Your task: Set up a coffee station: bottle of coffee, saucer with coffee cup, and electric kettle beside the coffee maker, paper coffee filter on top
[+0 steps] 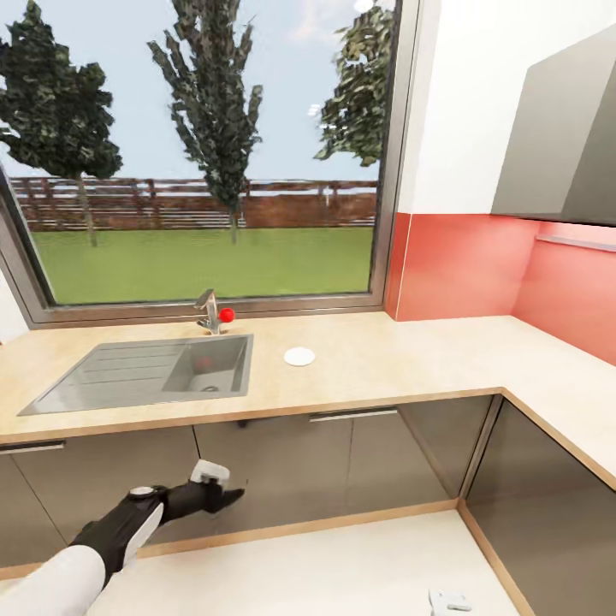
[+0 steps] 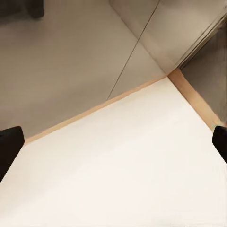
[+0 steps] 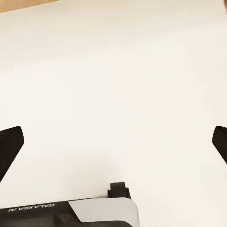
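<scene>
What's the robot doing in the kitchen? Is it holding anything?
Nothing is being held right now. The robot faces the kitchen countertop by the window, and both arms hang low over the pale floor. The left gripper is down in front of the dark cabinets, jaws spread wide and empty; the right gripper is open over the floor too. A white saucer sits on the counter, just right of the sink.

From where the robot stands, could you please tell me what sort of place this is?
Most likely a home kitchen: a light beige wood-grain countertop turns a corner above dark grey cabinet fronts, with an inset steel sink and tap below a large window.
</scene>
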`<state>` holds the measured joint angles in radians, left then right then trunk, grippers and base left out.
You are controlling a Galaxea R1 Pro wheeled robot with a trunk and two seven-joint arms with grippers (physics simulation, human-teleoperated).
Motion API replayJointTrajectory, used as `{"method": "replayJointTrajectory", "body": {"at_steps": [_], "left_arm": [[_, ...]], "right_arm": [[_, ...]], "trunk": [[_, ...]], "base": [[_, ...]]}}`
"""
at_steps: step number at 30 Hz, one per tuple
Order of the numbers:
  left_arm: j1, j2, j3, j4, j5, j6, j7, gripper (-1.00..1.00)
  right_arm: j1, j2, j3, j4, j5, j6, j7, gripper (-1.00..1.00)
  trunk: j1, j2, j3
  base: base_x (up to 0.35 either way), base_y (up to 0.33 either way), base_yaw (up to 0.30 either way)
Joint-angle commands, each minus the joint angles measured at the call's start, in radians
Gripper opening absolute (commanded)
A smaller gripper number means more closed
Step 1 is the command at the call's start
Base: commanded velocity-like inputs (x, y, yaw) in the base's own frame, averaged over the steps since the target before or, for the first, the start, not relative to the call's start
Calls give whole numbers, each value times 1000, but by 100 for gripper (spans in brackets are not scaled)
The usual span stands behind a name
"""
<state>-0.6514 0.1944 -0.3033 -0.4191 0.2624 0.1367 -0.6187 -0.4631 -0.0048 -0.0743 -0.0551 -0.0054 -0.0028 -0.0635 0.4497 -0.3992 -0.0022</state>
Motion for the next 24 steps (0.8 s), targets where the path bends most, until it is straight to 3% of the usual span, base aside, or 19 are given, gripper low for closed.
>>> {"method": "replayJointTrajectory", "body": {"at_steps": [1,10,14,15,17,18,24], "left_arm": [[-16,1,-5,-1,9,29,-20,100],[-191,-1,-3,-1,12,258,-273,100],[-251,0,0,-1,19,332,-348,100],[-286,-1,2,-1,22,377,-378,100],[-332,-1,5,-1,26,437,-400,100],[-401,-1,16,-1,39,513,-410,100],[-511,3,27,3,42,575,-407,100]], "right_arm": [[0,0,-7,0,-1,0,-1,100],[0,0,-7,0,0,0,0,100],[0,1,-7,0,-1,0,0,100],[0,2,-7,0,0,0,1,100],[0,5,-7,-2,-1,1,3,100],[0,9,-6,-3,0,1,7,100],[0,29,-5,-18,2,2,11,100]], "trunk": [[0,-1,-1],[0,-1,-1],[0,-1,-1],[0,-1,-1],[0,-1,-1],[0,-1,-1],[0,-1,-1]], "base": [[0,0,0],[0,0,0],[0,0,0],[0,0,0],[0,0,0],[0,0,0],[0,0,0]]}}
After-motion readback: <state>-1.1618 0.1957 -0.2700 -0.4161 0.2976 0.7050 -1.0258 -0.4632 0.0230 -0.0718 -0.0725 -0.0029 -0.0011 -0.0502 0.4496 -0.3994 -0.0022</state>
